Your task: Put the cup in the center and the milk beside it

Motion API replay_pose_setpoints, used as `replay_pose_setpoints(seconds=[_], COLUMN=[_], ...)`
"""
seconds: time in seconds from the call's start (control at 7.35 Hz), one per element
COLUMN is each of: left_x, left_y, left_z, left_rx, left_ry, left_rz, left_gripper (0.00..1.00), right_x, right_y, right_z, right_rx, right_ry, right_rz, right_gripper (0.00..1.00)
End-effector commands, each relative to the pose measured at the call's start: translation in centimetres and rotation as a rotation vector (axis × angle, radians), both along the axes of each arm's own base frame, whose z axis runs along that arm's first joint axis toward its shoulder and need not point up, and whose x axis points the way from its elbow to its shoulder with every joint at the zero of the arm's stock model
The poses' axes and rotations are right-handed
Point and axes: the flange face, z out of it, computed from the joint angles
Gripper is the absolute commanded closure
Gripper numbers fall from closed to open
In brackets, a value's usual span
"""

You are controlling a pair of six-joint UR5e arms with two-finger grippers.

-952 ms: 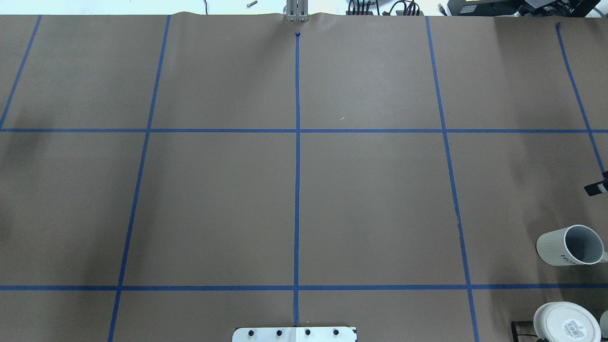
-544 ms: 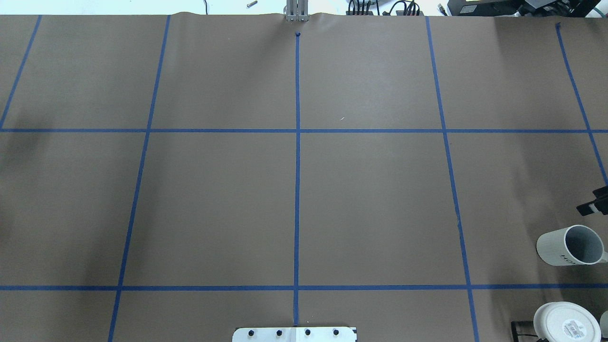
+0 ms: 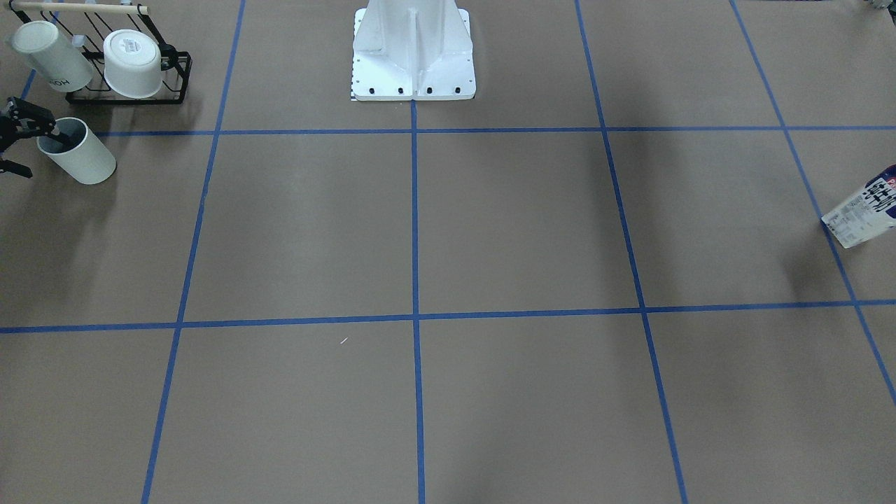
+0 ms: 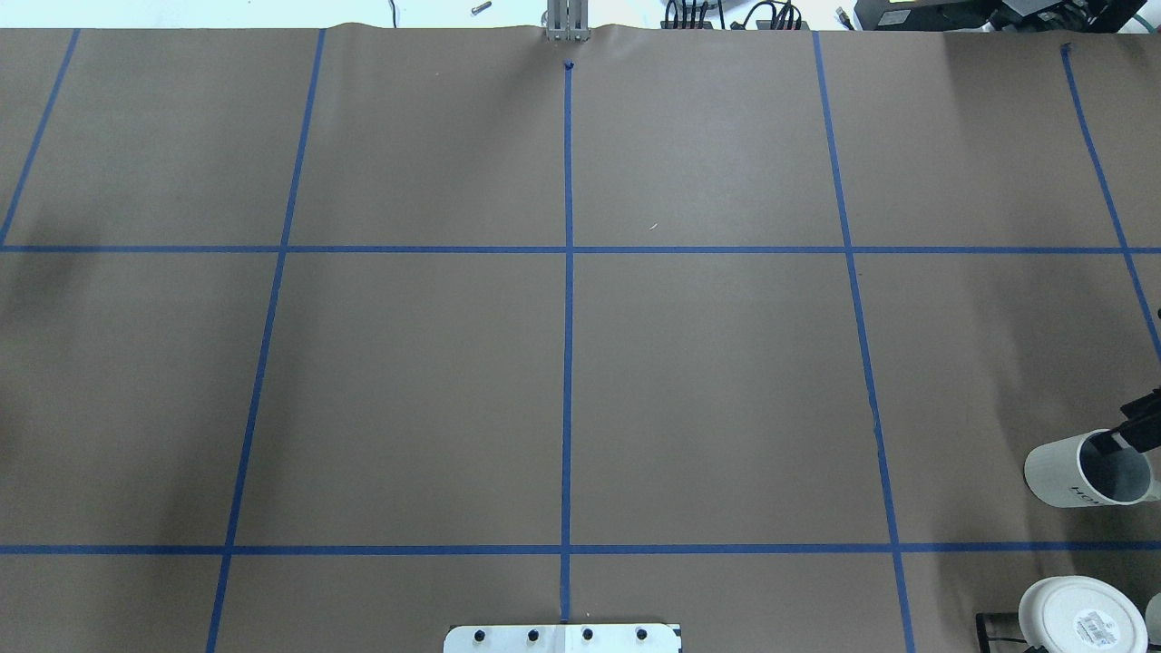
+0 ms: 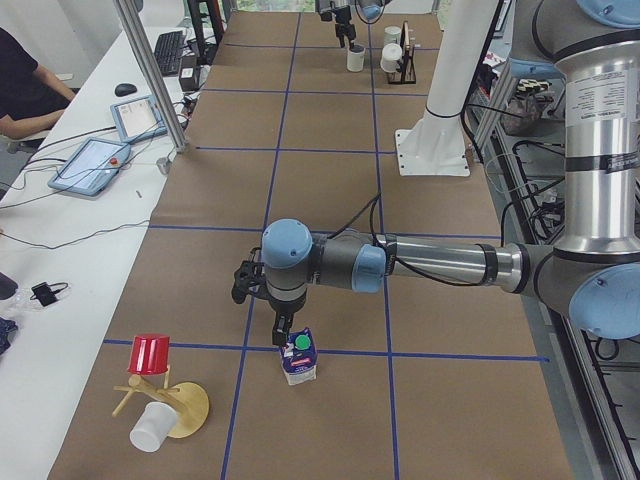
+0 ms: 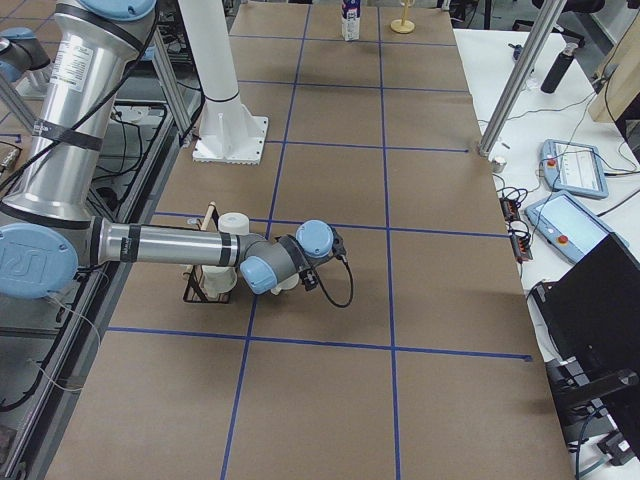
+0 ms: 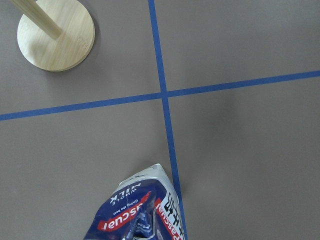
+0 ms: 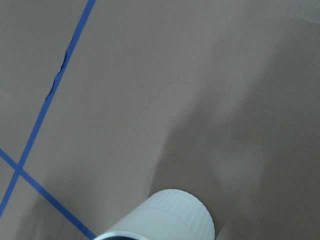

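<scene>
Left arm [image 5: 440, 262] & right arm [image 6: 170, 243]: silver tubes w/ light-blue joint caps [image 5: 288, 240], thin blk cable [image 6: 351, 285]. left gripper [image 5: 281, 330] all blk. White pedestal [image 3: 413, 49], blk screws [image 3: 400, 90] along btm edge.

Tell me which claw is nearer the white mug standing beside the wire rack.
Right. The right claw is at the rim of the mug, one finger dipping inside it; the left claw hangs over the milk carton, far away at the opposite end.

One of the right gripper's [image 3: 36, 154] fingers [image 3: 46, 134] reaches into the cup's [image 3: 82, 159] mouth.
</scene>
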Motion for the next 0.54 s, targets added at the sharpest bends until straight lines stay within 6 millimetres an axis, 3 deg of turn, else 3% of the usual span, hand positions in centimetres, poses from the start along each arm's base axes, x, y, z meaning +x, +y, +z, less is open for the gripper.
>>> replay_pose_setpoints(seconds=[0.0,0.14,0.41], left_x=[0.02,0.02,0.03], left_y=[-0.01,-0.08,-0.14], left_z=[0.26,0.2,0.13], left_rx=[-0.005,-0.004,-0.002], left_ry=[0.0,0.0,0.0], left_rz=[0.0,0.0,0.0], left_gripper=[0.02,0.02,0.02], right_x=[-0.01,-0.01,0.28], right_y=[0.95,0.75,0.84], right_z=[1.24,1.05,1.47], right_rx=[-0.022,0.006,0.038], right_ry=[0.018,0.025,0.042], right_rz=[-0.011,-0.009,-0.005], right_gripper=[0.46,0.99,1.0])
